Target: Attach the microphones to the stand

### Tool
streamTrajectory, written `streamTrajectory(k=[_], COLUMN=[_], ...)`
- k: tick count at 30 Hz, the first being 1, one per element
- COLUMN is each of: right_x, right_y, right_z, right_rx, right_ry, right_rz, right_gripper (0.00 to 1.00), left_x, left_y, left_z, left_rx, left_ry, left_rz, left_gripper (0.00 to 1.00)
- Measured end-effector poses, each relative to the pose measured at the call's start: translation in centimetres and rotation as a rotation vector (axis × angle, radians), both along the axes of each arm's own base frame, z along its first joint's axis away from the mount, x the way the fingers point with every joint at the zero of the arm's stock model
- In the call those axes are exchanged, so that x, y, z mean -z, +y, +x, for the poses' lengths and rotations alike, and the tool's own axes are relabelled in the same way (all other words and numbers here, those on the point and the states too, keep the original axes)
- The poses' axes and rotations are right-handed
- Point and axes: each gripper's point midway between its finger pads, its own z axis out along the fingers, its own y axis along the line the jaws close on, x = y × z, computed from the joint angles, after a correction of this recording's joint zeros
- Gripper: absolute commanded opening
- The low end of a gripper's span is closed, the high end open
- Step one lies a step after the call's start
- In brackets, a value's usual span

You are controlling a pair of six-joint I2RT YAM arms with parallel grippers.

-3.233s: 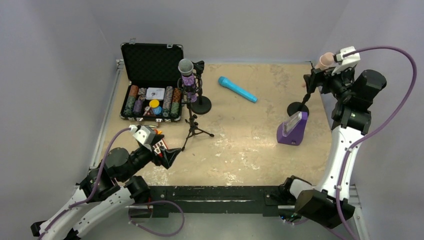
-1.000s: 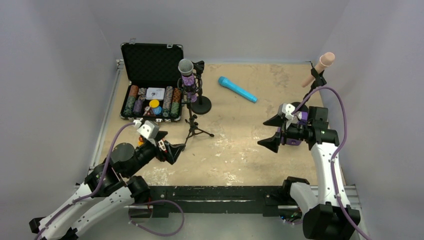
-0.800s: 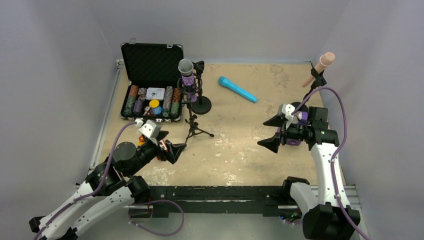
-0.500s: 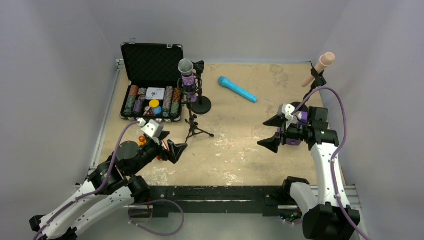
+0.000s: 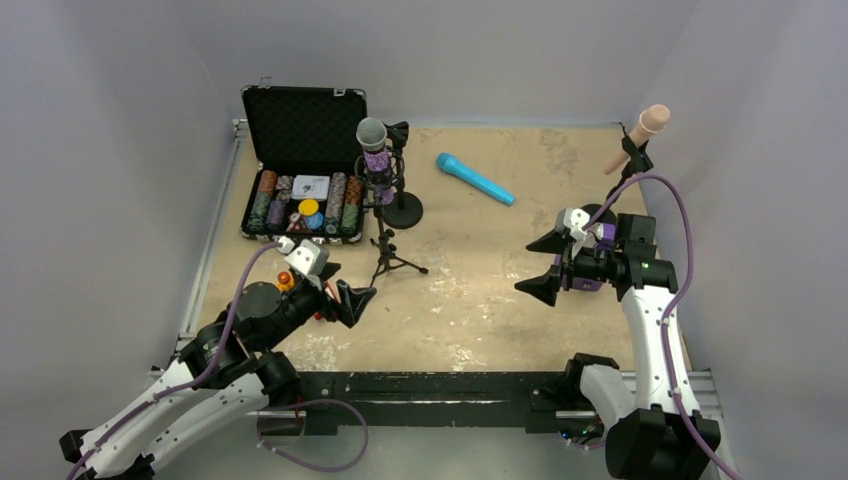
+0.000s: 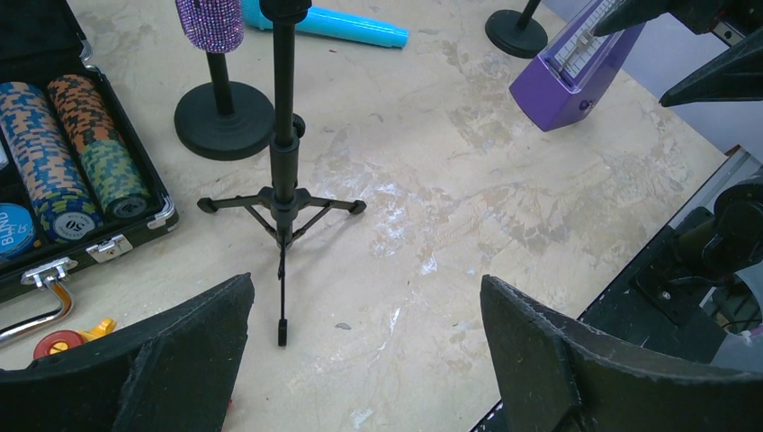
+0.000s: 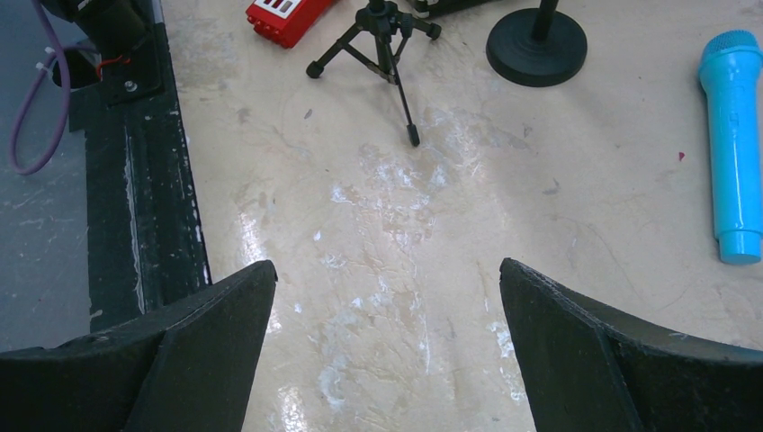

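The glittery purple microphone (image 5: pixel 374 150) is held upright in a stand at the back left, above the tripod stand (image 5: pixel 386 255) and beside a round-base stand (image 5: pixel 403 209). The blue microphone (image 5: pixel 475 178) lies flat on the table, also in the right wrist view (image 7: pixel 735 144). The pink microphone (image 5: pixel 640 132) sits tilted in the clip of the far-right stand. My left gripper (image 5: pixel 352 305) hovers open near the tripod's (image 6: pixel 284 193) feet, nothing between its fingers. My right gripper (image 5: pixel 527 267) is open and empty over the mid-right table, pointing left.
An open black case (image 5: pixel 300 150) of poker chips stands at the back left. A purple metronome (image 6: pixel 576 76) sits just behind my right gripper. A small red and orange object (image 5: pixel 285 280) lies by my left arm. The black front rail (image 5: pixel 430 385) runs along the near edge.
My right gripper has left the pink microphone on its stand and pulled back to the mid-right table, where it now holds still. My left gripper has crept slightly rightward toward the tripod.
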Motion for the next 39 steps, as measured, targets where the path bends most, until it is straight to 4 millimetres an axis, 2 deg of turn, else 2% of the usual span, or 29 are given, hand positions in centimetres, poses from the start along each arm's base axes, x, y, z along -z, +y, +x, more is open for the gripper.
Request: streamTrajectory(k=[39], right_x=[0.06], right_y=[-0.03], right_z=[0.08], right_rx=[-0.004], right_ry=[-0.01], right_rz=[-0.004], right_gripper=[0.99], left_x=[0.07], left_y=[-0.04], left_z=[0.03], left_rx=[0.001], left_ry=[0.001], left_rz=[0.002], left_gripper=[0.99])
